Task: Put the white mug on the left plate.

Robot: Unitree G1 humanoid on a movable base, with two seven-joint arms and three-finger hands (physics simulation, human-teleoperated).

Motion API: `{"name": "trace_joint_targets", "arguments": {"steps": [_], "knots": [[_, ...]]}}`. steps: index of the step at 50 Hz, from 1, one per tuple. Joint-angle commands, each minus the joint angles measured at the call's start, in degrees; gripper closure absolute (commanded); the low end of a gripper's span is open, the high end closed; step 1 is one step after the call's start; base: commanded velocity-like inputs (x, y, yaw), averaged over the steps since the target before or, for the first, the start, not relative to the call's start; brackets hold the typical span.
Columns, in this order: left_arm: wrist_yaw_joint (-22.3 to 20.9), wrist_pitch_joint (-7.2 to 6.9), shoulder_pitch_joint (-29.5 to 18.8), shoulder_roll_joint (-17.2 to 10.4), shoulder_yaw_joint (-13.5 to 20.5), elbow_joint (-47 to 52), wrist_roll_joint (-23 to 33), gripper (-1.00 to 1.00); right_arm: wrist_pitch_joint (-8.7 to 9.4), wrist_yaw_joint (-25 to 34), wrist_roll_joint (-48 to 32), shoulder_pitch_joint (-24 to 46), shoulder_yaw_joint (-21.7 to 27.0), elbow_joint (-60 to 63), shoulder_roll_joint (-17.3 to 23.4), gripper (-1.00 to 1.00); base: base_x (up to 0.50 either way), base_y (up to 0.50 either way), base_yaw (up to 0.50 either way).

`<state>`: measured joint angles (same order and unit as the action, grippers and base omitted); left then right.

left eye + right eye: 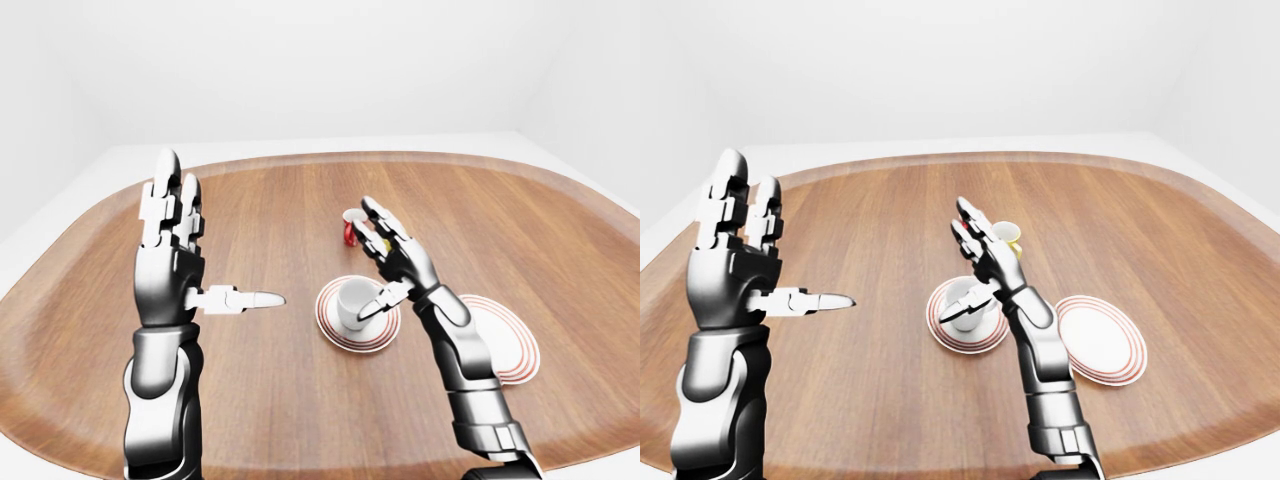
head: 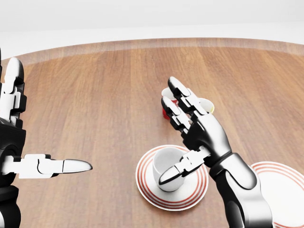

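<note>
The white mug (image 2: 167, 166) stands upright on the left plate (image 2: 145, 183), near the middle of the wooden table (image 2: 95, 95). The right hand (image 2: 199, 130) is raised just above and right of it, fingers spread apart and holding nothing. The left hand (image 1: 170, 245) is raised well to the left, fingers together and empty; a red mug (image 1: 349, 228) stands farther off.

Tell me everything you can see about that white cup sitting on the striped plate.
The white mug is plain, glossy and looks ceramic, with a round open mouth and nothing visible inside. It stands upright near the middle of the left plate, a white plate with red rings on the wooden table. Its handle is not visible. The open right hand is raised above it; its thumb tip overlaps the mug in the head view, though actual contact cannot be judged.
</note>
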<state>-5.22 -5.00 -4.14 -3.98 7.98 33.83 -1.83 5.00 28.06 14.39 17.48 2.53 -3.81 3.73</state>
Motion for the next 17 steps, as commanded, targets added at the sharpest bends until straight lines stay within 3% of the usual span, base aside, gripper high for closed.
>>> {"name": "trace_joint_targets", "arguments": {"steps": [1, 17], "knots": [[-0.04, 0.0, 0.05, 0.0, 0.05, 0.07, 0.01, -1.0, 0.0, -0.44, 3.5, -1.37, -0.49, 3.29, -0.09, -1.0, 0.0, 0.0, 0.0], [0.03, 0.0, -0.42, -0.33, 0.72, 0.12, -0.46, -1.0, 0.0, -0.2, 3.88, -2.31, -0.97, 4.06, -0.53, -1.0, 0.0, 0.0, 0.0]]}}
